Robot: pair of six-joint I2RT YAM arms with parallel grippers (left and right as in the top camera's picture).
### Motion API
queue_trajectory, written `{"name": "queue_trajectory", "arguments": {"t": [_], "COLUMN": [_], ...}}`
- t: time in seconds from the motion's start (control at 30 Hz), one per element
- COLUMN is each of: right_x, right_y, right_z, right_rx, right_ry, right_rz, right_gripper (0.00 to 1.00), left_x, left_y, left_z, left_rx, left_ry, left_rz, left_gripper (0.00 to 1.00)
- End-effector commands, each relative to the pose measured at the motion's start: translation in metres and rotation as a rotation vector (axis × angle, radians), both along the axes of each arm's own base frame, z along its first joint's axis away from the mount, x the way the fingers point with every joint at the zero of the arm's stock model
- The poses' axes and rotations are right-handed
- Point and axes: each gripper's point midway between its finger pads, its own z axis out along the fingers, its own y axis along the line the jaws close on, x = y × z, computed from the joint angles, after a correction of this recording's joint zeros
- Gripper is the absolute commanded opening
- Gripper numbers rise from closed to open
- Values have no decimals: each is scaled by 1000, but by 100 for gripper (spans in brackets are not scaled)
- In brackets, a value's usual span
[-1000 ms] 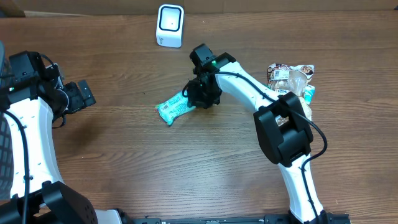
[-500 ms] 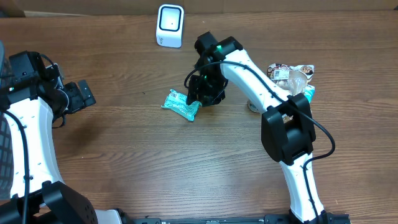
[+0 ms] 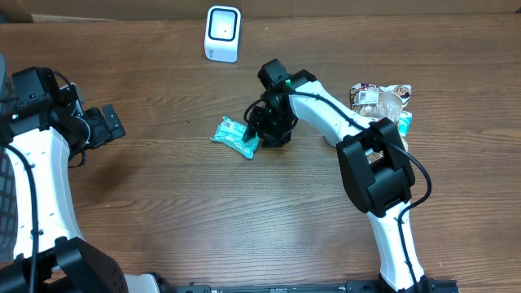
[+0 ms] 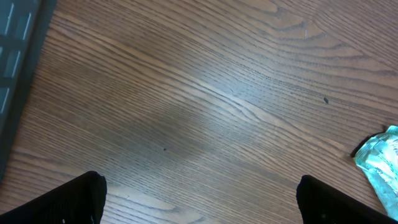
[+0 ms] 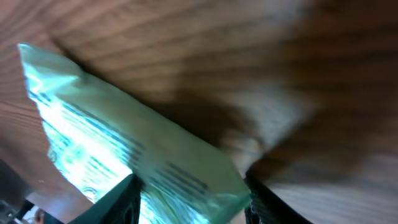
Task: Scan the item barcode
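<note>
A: Looking for the packet (image 3: 236,137), where does it lie?

B: Flat on the bench (image 3: 179,212), near the middle, slanted, teal side showing. The scanner (image 3: 222,33) stands well apart from it, at the far edge.

A: And the right end effector (image 3: 263,130)?

B: Low over the packet's right end. In the wrist view its fingers (image 5: 121,205) straddle that end, one on each side, close against the wrapper. Whether they pinch it or sit loose I cannot tell, as that view is blurred.

A: The left end effector (image 3: 104,124)?

B: Released, spread wide with nothing between its tips. It is off at the left side of the bench, well apart from the packet. Its wrist camera catches only a corner of the packet at the right edge.

A: Anything else?

B: A heap of snack packs (image 3: 381,99) at the right of the bench.
</note>
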Motion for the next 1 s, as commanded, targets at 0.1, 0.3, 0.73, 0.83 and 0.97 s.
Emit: {"name": "queue_trajectory", "arguments": {"t": [0.1,0.3,0.73,0.83,0.97], "right_x": [-1,21,-13,-22,-27], "right_y": [2,2,-33,-37,-39], "right_z": [-19,31,224,239,252], "right_rx": [-33,93,271,276,282], "right_ry": [-40,-188,-577,-596,-621], "right_rz": [-23,129,359,360,359], "right_gripper": [5,4,4,4,4], "left_x": [2,2,2,2,2], "left_y": [3,3,3,3,3], "left_z": [5,5,5,5,5], "left_rx": [17,18,17,17,17], "left_ry": [-10,-10,-10,-10,-10], "left_rz": [-19,-19,-19,-19,-19], "left_gripper": [100,100,100,100,100]}}
